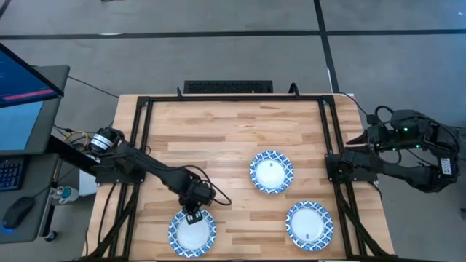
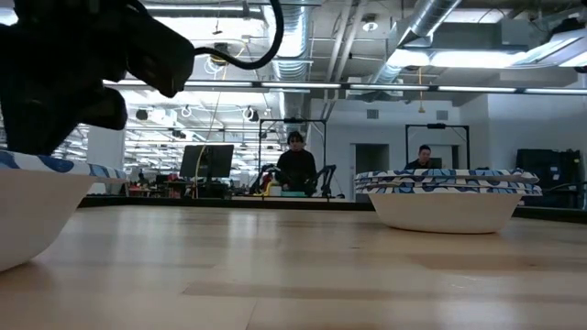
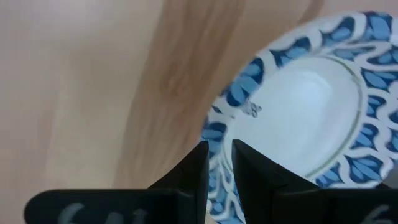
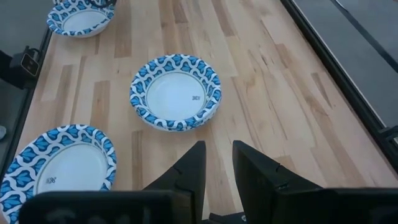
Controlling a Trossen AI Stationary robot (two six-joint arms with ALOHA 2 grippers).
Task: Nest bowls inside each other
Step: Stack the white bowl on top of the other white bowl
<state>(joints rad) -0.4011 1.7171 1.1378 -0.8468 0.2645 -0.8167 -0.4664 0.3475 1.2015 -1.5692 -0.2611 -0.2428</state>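
Note:
Three blue-rimmed white bowls show in the high view. One lies near the table's front left [image 1: 191, 234], one at the centre [image 1: 271, 172] and one at the front right [image 1: 309, 224]. My left gripper [image 1: 193, 215] points down and is shut on the far rim of the front-left bowl [image 3: 305, 112]. In the low view that bowl [image 2: 27, 211] fills the left edge, and I cannot tell whether its base rests on the table. Another bowl [image 2: 447, 197] there shows stacked rims, one nested in another. My right gripper [image 4: 217, 163] hangs over the table's right edge, narrowly open, with nothing between its fingers. My left gripper pinches the front-left bowl's patterned rim [image 3: 219, 138] on its far side. One finger [image 3: 252, 171] stands inside the bowl and the other [image 3: 196, 171] outside it, over the wood. The fingers come from above, pointing steeply down, across the rim.
Black frame rails [image 1: 138, 124] run along the table's left, right and far edges. Bare wood [image 1: 218, 138] spreads over the far half of the table. A monitor and keyboard [image 1: 22, 102] stand off the left side. People sit far behind the table in the low view.

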